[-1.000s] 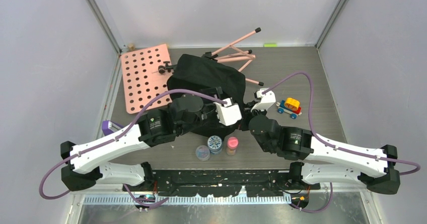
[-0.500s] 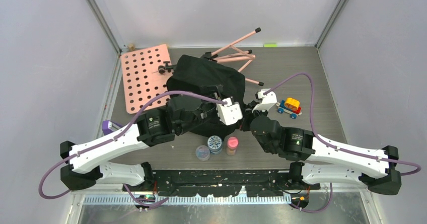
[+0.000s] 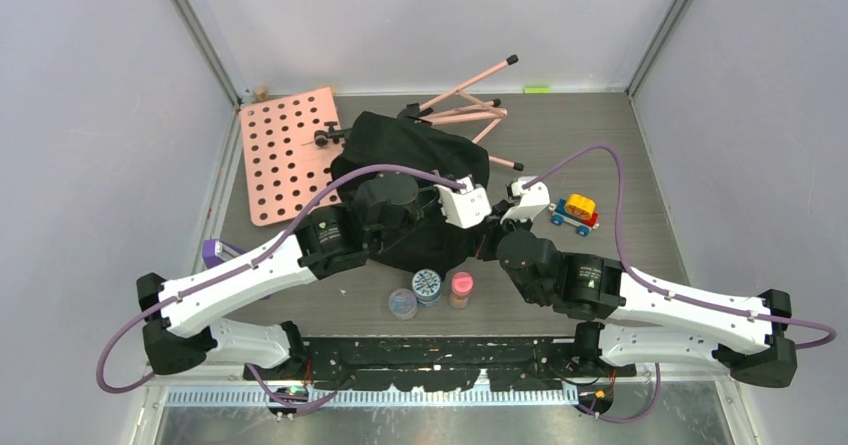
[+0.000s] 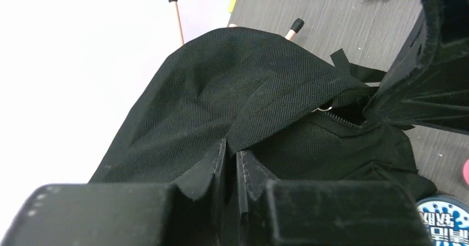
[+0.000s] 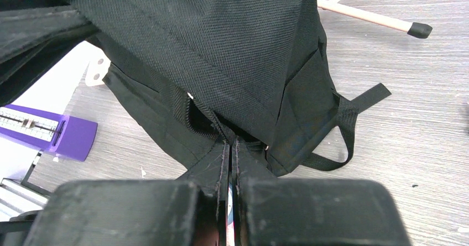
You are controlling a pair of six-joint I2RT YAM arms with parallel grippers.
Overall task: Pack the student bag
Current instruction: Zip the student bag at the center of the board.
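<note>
At the middle of the table, the student bag lies slumped, a black heap with both arms reaching in over its near right corner, at about four o'clock on the bag. The left gripper has its jaws drawn narrow, and a fold of the bag's top flap runs right into the tips, so it appears to pinch that cloth. The right gripper is pressed closed on the fabric edge beside the zip opening. The main risk, as I judge it, is the thin cloth slipping out of either pinch once the mouth is pulled wide, since each hold takes only a small fold. The two wrists also sit just beside each other, so a careless spread could knock them together. Dragging the bag toward six o'clock could tip the three small jars, which stand right at its near edge. At one o'clock the pink tripod legs touch or pass under the far side, and a loose strap could snag there. The pink pegboard closes off ten o'clock, and the toy car sits near at three o'clock. The most bare table lies at two to three o'clock, around the car.
</note>
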